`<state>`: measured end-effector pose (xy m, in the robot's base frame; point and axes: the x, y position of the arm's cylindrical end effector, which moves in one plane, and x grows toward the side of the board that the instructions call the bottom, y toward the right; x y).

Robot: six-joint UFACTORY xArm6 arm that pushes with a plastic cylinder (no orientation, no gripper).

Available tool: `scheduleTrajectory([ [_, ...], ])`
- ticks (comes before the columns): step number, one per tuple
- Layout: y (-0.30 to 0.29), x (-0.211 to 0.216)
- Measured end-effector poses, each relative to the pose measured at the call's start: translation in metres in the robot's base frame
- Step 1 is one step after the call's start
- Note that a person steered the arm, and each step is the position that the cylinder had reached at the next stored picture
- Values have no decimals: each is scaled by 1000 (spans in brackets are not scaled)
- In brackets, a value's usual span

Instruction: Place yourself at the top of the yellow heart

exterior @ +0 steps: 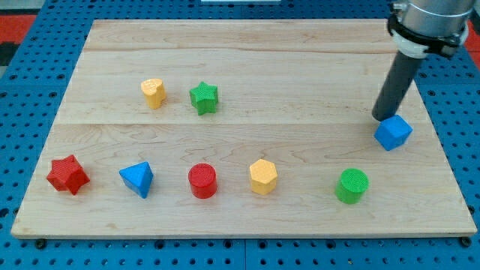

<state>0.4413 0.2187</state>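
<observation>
The yellow heart lies at the upper left of the wooden board. A green star sits just to its right. My tip is at the far right of the board, just above and touching or nearly touching the blue cube. The tip is far to the right of the yellow heart.
Along the lower part of the board lie a red star, a blue triangular block, a red cylinder, a yellow hexagon and a green cylinder. A blue pegboard surrounds the board.
</observation>
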Motion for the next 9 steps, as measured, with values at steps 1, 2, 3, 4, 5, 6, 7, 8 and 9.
scheduleTrajectory([
  [1, 0, 38],
  [2, -10, 75],
  [3, -9, 97],
  [4, -10, 86],
  [5, -61, 39],
  [6, -127, -14],
  [7, -204, -53],
  [8, -275, -84],
  [9, -338, -93],
])
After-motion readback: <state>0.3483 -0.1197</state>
